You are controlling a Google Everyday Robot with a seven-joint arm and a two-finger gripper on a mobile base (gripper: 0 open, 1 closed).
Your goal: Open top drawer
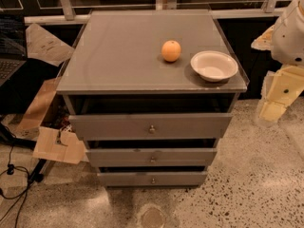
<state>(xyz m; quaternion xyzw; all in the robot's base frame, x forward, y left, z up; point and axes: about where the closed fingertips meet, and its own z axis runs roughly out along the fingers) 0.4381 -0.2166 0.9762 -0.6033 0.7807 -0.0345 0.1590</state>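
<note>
Speckled stone floor (pixel 247 189) fills the front, with a round pale mark (pixel 153 217) in it just before the grey desk (pixel 118 56). Black cables (pixel 12 175) lie on the floor at the left. The desk has three grey drawers, one above the other, and each has a small round knob in the middle. The bottom drawer (pixel 153 178) is the smallest and sits closest to the floor. The middle drawer (pixel 152 157) is right above it. The top drawer (pixel 190 126) is the widest and tallest one, just under the desk top, and its knob (pixel 152 128) sits in the middle of its flat front. A dark gap shows above each drawer front. Flat brown cardboard pieces (pixel 57 146) lean by the left side of the desk. On the desk top sits an orange (pixel 171 51), and a white bowl (pixel 214 65) sits just beside it on the right, near the right edge. The two do not touch. The pincer (pixel 273 107) is at the far right of the view, off to the side of the desk, below a big white round part of the robot arm (pixel 290 32). It is pale yellow and well apart from the top drawer and its knob. The pincer is spread wide open. Farther back on the left is a dark laptop (pixel 8 65), and behind the desk runs a pale rail (pixel 42 19) with dark panels
</note>
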